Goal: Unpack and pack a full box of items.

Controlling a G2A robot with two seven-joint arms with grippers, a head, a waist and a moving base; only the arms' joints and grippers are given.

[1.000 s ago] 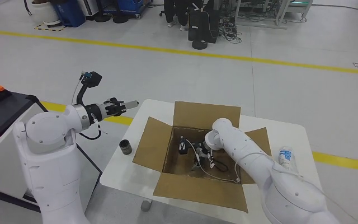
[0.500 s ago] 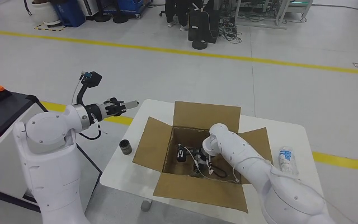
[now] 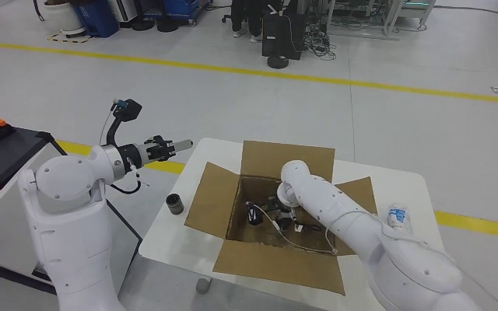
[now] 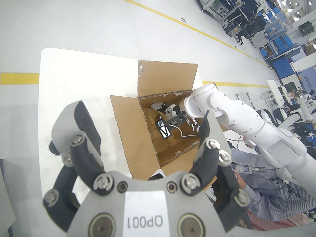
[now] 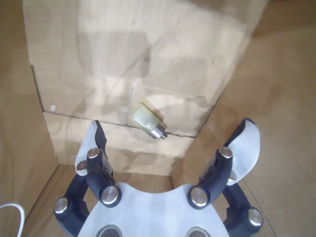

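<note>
Swinging toward the left wall of the box [image 3: 210, 194], the right gripper [image 5: 172, 134] now hangs jaws apart over a cylinder [image 5: 147, 122] on its floor, probably the next item out, while the left gripper [image 4: 144, 115], unmoved, gapes beyond the tabletop's [image 3: 373, 175] left edge.

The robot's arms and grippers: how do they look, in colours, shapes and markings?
The left arm and the right arm are glossy white, with rounded links. The left gripper and the right gripper each have a pale base plate, black curved links with silver bolts, and two pale fingers with black rough pads. The left plate carries a printed white label.
</note>
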